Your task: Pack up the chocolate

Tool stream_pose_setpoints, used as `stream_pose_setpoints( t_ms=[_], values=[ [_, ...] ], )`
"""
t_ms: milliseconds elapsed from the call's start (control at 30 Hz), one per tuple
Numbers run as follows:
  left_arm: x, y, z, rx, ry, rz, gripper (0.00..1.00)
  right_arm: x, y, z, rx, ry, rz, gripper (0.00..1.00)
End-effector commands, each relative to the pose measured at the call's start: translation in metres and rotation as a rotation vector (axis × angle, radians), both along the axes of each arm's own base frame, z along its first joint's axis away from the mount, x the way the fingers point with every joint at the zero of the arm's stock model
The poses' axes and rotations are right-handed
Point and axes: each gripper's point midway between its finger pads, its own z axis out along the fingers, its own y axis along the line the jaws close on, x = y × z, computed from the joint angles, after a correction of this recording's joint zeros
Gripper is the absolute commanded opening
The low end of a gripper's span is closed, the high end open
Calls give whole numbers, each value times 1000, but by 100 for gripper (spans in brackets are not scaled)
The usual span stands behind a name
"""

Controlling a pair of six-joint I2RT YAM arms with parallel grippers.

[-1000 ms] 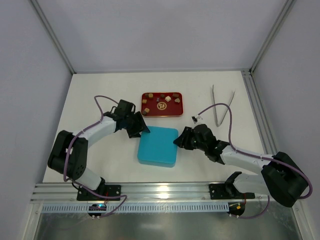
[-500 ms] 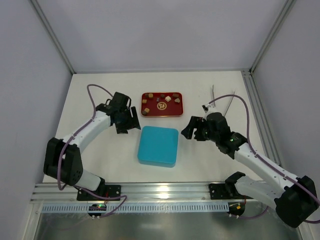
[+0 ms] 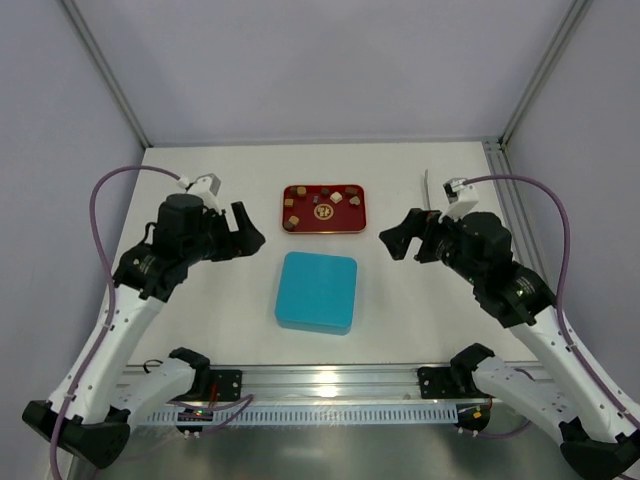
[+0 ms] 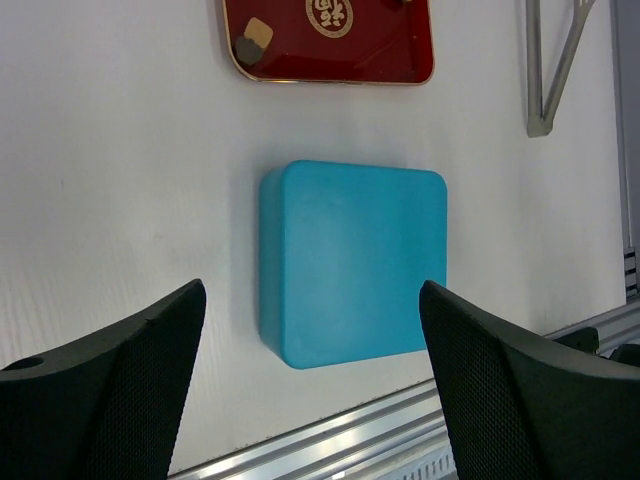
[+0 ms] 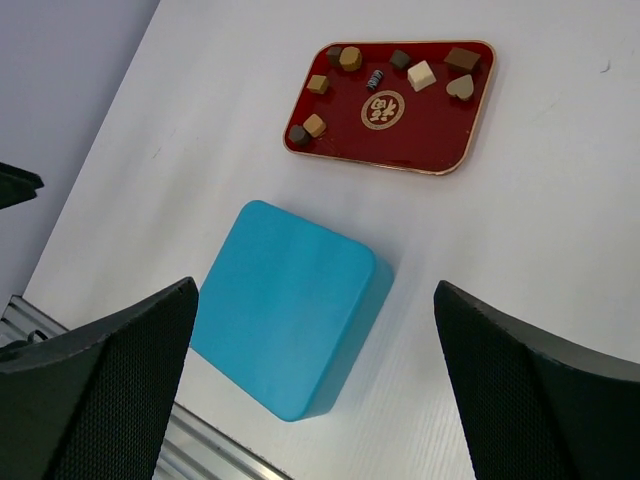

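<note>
The chocolate [image 3: 338,198] lies as several small brown, tan and cream pieces on a red tray [image 3: 323,222] at the back middle of the table. The right wrist view shows the chocolate [image 5: 421,75] spread over the red tray [image 5: 420,135]. A closed teal box [image 3: 316,292] sits flat in front of the tray. My left gripper [image 3: 245,235] hangs open, raised to the left of the box. My right gripper [image 3: 398,238] hangs open, raised to its right. Neither touches anything. In the left wrist view the teal box [image 4: 355,260] lies below the left gripper [image 4: 312,290].
Metal tongs [image 3: 427,188] lie at the back right, partly hidden by my right arm; the left wrist view shows the tongs [image 4: 550,65] beside the tray [image 4: 400,60]. An aluminium rail [image 3: 330,380] runs along the near edge. Grey walls enclose the white table.
Both grippers have let go of the teal box's sides, opened wide, and pulled up and outward. The box stays put on the table.
</note>
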Motion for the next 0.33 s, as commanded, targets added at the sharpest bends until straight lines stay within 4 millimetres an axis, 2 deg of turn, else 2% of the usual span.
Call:
stream_pose_setpoints(
  t_ms=[0,300],
  values=[
    [-15,6,0,23,-26,-32,86,-2,-21,0,-69,10,-75,100],
    [-24,10,2,27,-38,-38,87,-7,-29,-16,-78,28,-105,100]
  ],
)
